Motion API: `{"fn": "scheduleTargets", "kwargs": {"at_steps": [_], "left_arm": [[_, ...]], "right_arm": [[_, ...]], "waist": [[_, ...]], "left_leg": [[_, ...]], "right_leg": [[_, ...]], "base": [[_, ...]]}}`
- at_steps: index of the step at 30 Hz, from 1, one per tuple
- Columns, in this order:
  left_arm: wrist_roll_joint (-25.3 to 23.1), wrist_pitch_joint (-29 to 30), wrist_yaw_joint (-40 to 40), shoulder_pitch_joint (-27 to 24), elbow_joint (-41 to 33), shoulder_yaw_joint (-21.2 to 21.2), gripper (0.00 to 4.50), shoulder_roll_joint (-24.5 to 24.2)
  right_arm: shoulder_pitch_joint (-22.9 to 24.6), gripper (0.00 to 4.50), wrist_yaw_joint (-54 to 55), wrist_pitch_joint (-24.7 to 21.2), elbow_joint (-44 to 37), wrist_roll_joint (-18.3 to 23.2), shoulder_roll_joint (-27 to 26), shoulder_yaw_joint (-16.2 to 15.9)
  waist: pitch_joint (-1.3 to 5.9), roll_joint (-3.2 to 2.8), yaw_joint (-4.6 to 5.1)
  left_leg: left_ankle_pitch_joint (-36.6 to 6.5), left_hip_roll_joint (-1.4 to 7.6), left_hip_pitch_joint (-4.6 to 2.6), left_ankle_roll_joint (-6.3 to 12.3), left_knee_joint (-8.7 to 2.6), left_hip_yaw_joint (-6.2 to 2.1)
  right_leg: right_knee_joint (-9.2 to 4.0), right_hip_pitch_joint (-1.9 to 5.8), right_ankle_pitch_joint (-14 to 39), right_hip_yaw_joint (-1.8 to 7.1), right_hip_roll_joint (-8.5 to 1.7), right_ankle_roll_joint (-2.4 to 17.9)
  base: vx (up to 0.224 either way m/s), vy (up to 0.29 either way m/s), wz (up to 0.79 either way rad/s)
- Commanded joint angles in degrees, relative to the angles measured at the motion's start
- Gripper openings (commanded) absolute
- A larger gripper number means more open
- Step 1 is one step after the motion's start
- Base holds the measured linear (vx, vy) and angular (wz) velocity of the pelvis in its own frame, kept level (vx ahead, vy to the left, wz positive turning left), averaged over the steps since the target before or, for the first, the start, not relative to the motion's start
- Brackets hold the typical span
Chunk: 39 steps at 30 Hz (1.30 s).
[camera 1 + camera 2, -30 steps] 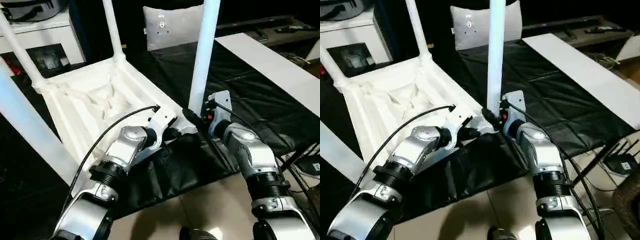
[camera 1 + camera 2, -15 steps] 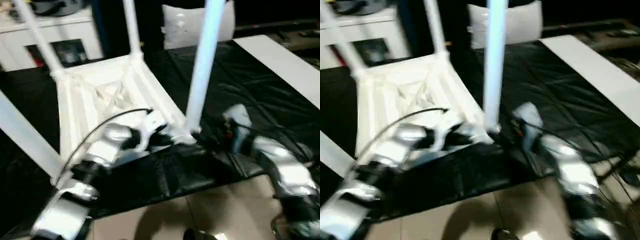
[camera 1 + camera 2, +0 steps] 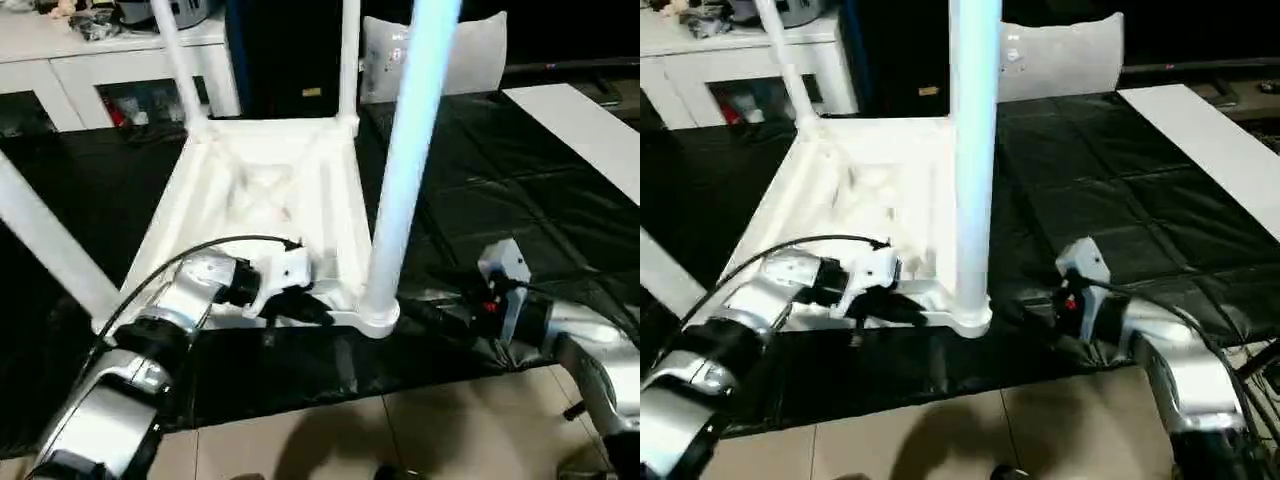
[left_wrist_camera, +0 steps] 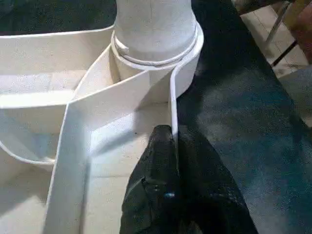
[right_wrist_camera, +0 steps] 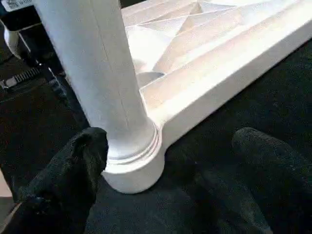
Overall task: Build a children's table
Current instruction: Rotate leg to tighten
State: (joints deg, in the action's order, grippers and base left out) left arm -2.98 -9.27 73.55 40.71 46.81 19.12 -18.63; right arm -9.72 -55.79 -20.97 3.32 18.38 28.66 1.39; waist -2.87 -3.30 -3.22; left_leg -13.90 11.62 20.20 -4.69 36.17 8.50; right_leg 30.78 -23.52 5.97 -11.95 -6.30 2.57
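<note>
Since 1 second ago the right hand (image 5: 165, 161) has let go of the near table leg (image 3: 405, 190), fingers spread beside its socket; left hand (image 4: 173, 146) pinches the tabletop (image 3: 270, 190) rim, upturned on black surface (image 3: 520, 190); no legible writing.

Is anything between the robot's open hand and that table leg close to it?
Nothing visible. The right gripper is open, and the near leg stands in its corner socket just ahead of the fingers.
</note>
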Motion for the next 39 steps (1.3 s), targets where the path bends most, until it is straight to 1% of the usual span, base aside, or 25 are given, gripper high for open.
{"fn": "scheduleTargets", "kwargs": {"at_steps": [1,4,6,8,11,13,16,18,20,24,25,26,27,28,29,30,31,32,33,34,35,36,37,38,39], "left_arm": [[-1.6,-1.0,-3.8,2.6,0.6,-0.6,0.00,-0.6],[-1.8,-0.2,-8.1,3.1,2.6,-2.3,0.00,0.1],[-0.5,-0.7,-6.7,2.8,2.6,-3.0,0.55,0.3],[0.8,-0.7,-5.8,2.1,1.8,-3.7,0.55,0.3],[3.1,0.5,-5.5,0.8,-0.4,-5.3,0.90,0.5],[7.0,3.9,-7.4,-1.2,-4.6,-8.4,0.98,1.2],[8.8,7.1,-11.7,-3.8,-9.1,-11.2,1.35,1.7],[9.2,10.1,-20.2,-7.3,-13.8,-14.9,1.40,2.8],[9.9,13.4,-25.3,-9.9,-17.9,-17.2,1.42,3.9],[13.6,20.3,-32.7,-18.6,-32.8,-21.5,1.90,7.9],[13.2,22.2,-34.8,-20.8,-36.8,-21.6,1.90,8.8],[13.1,22.1,-35.0,-21.0,-37.1,-21.6,2.17,8.9],[10.6,20.6,-38.5,-25.7,-43.2,-20.8,2.23,11.0],[10.6,20.6,-38.5,-25.7,-43.2,-20.8,2.23,11.0],[10.3,21.0,-39.9,-27.0,-44.9,-20.2,2.23,11.7],[10.1,22.9,-42.1,-28.6,-47.3,-19.4,2.23,12.4],[10.1,22.9,-42.1,-28.6,-47.3,-19.4,2.23,12.4],[10.4,25.5,-44.3,-29.4,-48.8,-19.8,2.23,13.4],[9.6,28.4,-47.5,-30.0,-50.6,-20.6,2.23,14.2],[9.5,29.0,-48.9,-30.5,-51.6,-21.1,2.23,14.7],[9.4,29.6,-49.7,-30.8,-52.2,-21.5,2.23,15.0],[9.3,31.8,-51.5,-31.9,-54.4,-22.0,2.23,15.6],[9.3,31.8,-51.5,-31.9,-54.4,-22.0,2.23,15.6],[9.1,31.8,-52.2,-32.9,-55.9,-22.1,2.23,15.9],[8.7,30.2,-52.4,-34.2,-57.0,-22.0,2.23,16.0]], "right_arm": [[0.5,4.47,0.9,0.8,-1.4,0.7,-0.6,0.8],[-0.1,4.47,2.4,4.4,3.1,0.3,-2.6,1.4],[-2.2,4.50,3.0,7.8,8.8,-0.8,-3.6,1.3],[-4.5,4.50,5.0,9.3,13.7,-1.8,-4.5,1.6],[-7.5,4.50,6.5,10.0,19.6,-2.2,-5.3,2.6],[-9.0,4.50,10.2,11.1,23.9,-3.5,-5.4,3.7],[-3.3,4.50,15.4,8.2,15.2,-3.4,-7.0,4.5],[0.2,4.50,21.2,6.7,8.1,-4.3,-9.5,4.8],[1.4,4.50,23.8,7.4,6.0,-5.9,-10.6,4.3],[3.5,4.50,25.9,8.9,0.7,-8.7,-12.1,1.5],[3.9,4.50,26.2,8.4,-1.1,-9.1,-12.3,0.5],[3.8,4.50,26.3,8.3,-1.3,-9.1,-12.3,0.4],[3.1,4.50,28.8,7.6,-4.4,-9.8,-13.6,-0.3],[3.1,4.50,28.8,7.6,-4.4,-9.8,-13.6,-0.3],[2.4,4.50,29.6,6.4,-5.7,-9.5,-14.1,-0.2],[1.2,4.50,30.7,4.8,-7.1,-9.4,-14.6,-0.1],[1.2,4.50,30.7,4.8,-7.1,-9.4,-14.6,-0.1],[0.7,4.50,31.3,3.8,-8.2,-9.2,-14.8,-0.1],[0.6,4.50,31.5,3.1,-9.5,-9.1,-14.9,-0.3],[0.5,4.50,31.9,2.7,-10.0,-8.9,-15.2,-0.3],[0.5,4.50,32.5,2.2,-10.1,-8.3,-15.8,0.2],[0.4,4.50,33.4,1.0,-10.8,-7.3,-16.5,0.7],[0.4,4.50,33.4,1.0,-10.8,-7.3,-16.5,0.7],[0.4,4.50,33.7,0.0,-11.4,-7.2,-16.7,0.7],[0.8,4.50,33.6,-0.6,-12.2,-7.2,-16.9,0.3]], "waist": [[4.38,1.26,0.39],[4.23,1.62,1.14],[4.35,1.18,2.38],[4.49,0.82,3.17],[4.39,1.05,4.08],[4.52,1.11,4.08],[4.49,1.24,3.61],[4.83,0.67,3.31],[4.90,0.55,3.21],[4.17,0.72,3.56],[4.05,0.82,3.68],[3.92,0.20,4.39],[3.97,-1.17,4.24],[3.60,-1.14,5.10],[3.23,-0.83,6.21],[2.79,-0.37,6.46],[2.33,0.29,6.21],[1.94,1.59,5.00],[2.21,3.96,3.67],[2.56,5.28,4.08],[2.35,5.23,3.24],[2.30,5.91,0.79],[2.48,5.86,0.15],[3.52,4.55,-1.37],[3.77,4.51,-1.30]], "left_leg": [[-7.4,0.59,0.42,4.06,-4.10,0.28],[-9.0,0.28,0.39,3.82,-3.80,0.36],[-10.5,0.78,0.59,4.21,-3.87,-0.09],[-10.6,1.55,0.45,4.18,-4.13,-0.53],[-11.2,1.26,0.39,3.83,-4.13,-0.46],[-8.4,1.51,0.61,4.01,-4.20,-0.37],[-5.8,1.57,0.75,4.78,-4.27,-0.23],[-1.5,1.81,1.03,5.35,-4.26,-0.36],[-0.9,1.53,1.09,5.62,-4.24,-0.30],[-6.0,1.53,0.83,4.75,-4.54,0.10],[-7.4,1.62,0.35,4.42,-4.56,0.14],[-9.3,3.19,0.34,3.76,-5.30,-0.97],[-13.6,5.12,2.93,6.04,-8.13,-6.26],[-16.1,7.42,1.97,7.87,-9.60,-8.60],[-17.5,9.27,-0.61,11.94,-10.51,-11.98],[-14.3,8.85,-0.94,15.59,-10.42,-13.33],[-14.3,8.17,0.26,15.82,-10.56,-13.09],[-16.8,6.30,2.35,13.54,-10.47,-12.35],[-15.3,-1.18,2.24,7.36,-2.09,-8.23],[-12.6,-6.61,-3.54,6.48,9.80,-0.12],[-12.5,-7.74,1.05,7.94,10.95,1.79],[-8.3,-7.20,1.85,7.05,8.37,1.29],[-8.2,-6.77,1.70,8.83,6.34,1.17],[-7.4,-5.47,1.16,12.88,3.67,-0.41],[-2.8,-4.87,0.34,14.88,2.18,-1.30]], "right_leg": [[-5.03,4.18,30.5,2.36,-2.87,-2.8],[-5.91,3.95,33.5,1.31,-2.61,-5.3],[-6.34,4.48,33.3,0.56,-2.75,-6.1],[-6.02,4.48,30.1,0.95,-3.12,-4.4],[-5.73,4.51,29.8,1.22,-3.53,-1.9],[-4.93,4.64,27.4,1.93,-3.85,0.4],[-4.17,4.64,25.0,2.57,-3.71,1.6],[-3.13,4.94,19.7,2.81,-3.39,2.5],[-3.07,4.93,19.5,2.61,-3.19,2.5],[-4.26,4.71,26.0,2.37,-3.12,1.0],[-4.81,4.23,27.7,2.03,-2.60,0.3],[-4.96,4.37,26.3,1.11,-1.35,-1.0],[-0.65,7.05,20.1,-0.25,-1.53,-0.5],[1.45,5.73,17.1,1.09,-0.96,-0.5],[5.12,2.79,16.6,3.26,0.05,3.5],[6.77,2.31,16.4,4.71,0.43,9.3],[6.93,2.97,16.7,5.49,0.21,11.3],[7.05,4.01,22.1,7.29,-0.23,12.9],[-0.25,2.19,37.4,8.54,-1.86,13.2],[-7.16,-4.12,49.2,7.66,-0.12,10.2],[-4.74,1.30,55.6,9.77,0.56,-1.0],[-3.50,1.99,51.0,11.67,0.07,-20.9],[-3.64,2.53,48.5,13.49,-0.52,-27.2],[-3.64,5.51,40.6,17.32,-3.79,-27.8],[-4.28,5.80,34.0,16.98,-2.12,-22.8]], "base": [[0.000,0.000,0.00],[0.000,0.000,0.00],[0.000,0.000,0.00],[0.000,0.000,0.00],[0.000,0.000,0.00],[0.000,0.000,0.00],[0.000,0.000,0.00],[0.000,0.000,0.00],[0.000,0.000,0.00],[0.000,0.000,0.00],[0.000,0.000,0.00],[0.000,0.000,0.00],[-0.020,-0.058,0.24],[-0.020,-0.058,0.24],[0.021,-0.102,0.57],[0.032,-0.154,0.64],[0.032,-0.154,0.64],[-0.022,-0.241,0.72],[-0.013,-0.295,0.84],[-0.013,-0.295,0.84],[-0.007,-0.298,0.39],[-0.026,-0.260,0.08],[-0.026,-0.260,0.08],[-0.018,-0.193,0.33],[-0.036,-0.188,0.22]]}}
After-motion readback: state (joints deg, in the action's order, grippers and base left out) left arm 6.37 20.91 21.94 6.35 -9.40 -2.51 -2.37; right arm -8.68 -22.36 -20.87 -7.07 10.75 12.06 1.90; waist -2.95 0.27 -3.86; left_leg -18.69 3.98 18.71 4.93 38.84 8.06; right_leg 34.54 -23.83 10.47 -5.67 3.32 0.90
